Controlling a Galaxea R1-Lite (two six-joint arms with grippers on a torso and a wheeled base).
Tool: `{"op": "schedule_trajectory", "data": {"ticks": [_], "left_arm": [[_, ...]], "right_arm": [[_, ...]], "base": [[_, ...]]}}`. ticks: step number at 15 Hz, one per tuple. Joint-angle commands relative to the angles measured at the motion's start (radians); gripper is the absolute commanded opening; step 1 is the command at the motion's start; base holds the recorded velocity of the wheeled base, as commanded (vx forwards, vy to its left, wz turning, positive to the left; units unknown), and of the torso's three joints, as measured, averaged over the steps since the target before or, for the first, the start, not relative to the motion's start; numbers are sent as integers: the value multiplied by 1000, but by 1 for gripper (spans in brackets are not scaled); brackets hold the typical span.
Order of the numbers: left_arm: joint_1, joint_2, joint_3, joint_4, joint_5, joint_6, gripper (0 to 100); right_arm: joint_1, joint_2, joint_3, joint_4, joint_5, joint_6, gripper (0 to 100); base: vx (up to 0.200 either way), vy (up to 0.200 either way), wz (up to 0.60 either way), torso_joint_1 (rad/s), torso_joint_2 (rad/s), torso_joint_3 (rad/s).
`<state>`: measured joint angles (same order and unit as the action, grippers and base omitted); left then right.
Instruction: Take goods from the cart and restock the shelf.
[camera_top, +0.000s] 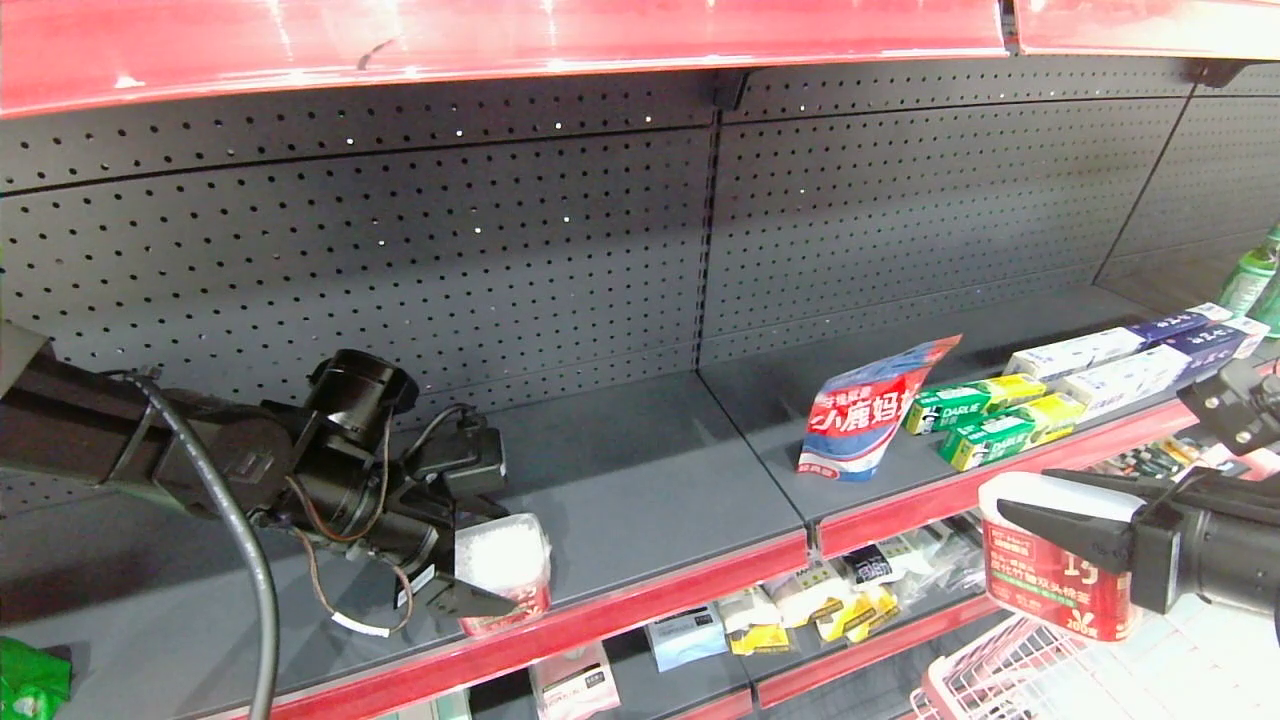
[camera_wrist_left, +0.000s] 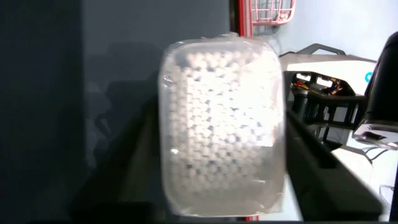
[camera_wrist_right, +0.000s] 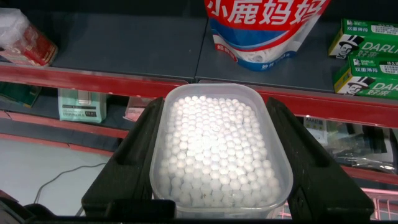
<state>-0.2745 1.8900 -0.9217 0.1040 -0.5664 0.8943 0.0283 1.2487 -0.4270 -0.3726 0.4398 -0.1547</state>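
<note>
My left gripper (camera_top: 480, 545) is opening around a clear-lidded box of cotton swabs (camera_top: 505, 570) with a red label, low at the front edge of the grey shelf (camera_top: 620, 480). In the left wrist view this box (camera_wrist_left: 221, 124) sits between the dark fingers (camera_wrist_left: 323, 155). My right gripper (camera_top: 1055, 515) is shut on a second, similar swab box (camera_top: 1050, 590), held in front of the shelf above the cart basket (camera_top: 1000, 670). In the right wrist view that box (camera_wrist_right: 221, 149) is clamped between black fingers (camera_wrist_right: 134, 155), and the left arm's box (camera_wrist_right: 22, 37) shows farther off.
A red, white and blue pouch (camera_top: 865, 415) leans on the right shelf section, beside green toothpaste boxes (camera_top: 985, 415) and white-and-blue boxes (camera_top: 1120, 365). Green bottles (camera_top: 1250, 280) stand far right. Small goods (camera_top: 800, 610) fill the lower shelf. The shelf's middle has free room.
</note>
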Motion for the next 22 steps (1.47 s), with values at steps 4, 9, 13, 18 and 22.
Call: {"op": "schedule_trajectory", "data": {"ticks": [4, 9, 13, 18, 22], "left_arm": [[0, -2, 1, 0, 0, 2, 100], [4, -43, 1, -4, -1, -6, 100], [41, -111, 14, -6, -9, -14, 100], [126, -262, 78, -33, -10, -61, 100], [146, -402, 290, -262, 71, -213, 100]], "right_arm": [[1, 1, 1, 0, 0, 0, 0], [1, 0, 5, 0, 0, 0, 0], [1, 0, 8, 0, 0, -2, 0], [2, 0, 5, 0, 2, -25, 0], [41, 0, 2, 0, 2, -25, 0]], "base": [[0, 0, 0, 0, 0, 0], [0, 0, 0, 0, 0, 0], [0, 0, 0, 0, 0, 0], [0, 0, 0, 0, 0, 0], [0, 0, 0, 0, 0, 0]]}}
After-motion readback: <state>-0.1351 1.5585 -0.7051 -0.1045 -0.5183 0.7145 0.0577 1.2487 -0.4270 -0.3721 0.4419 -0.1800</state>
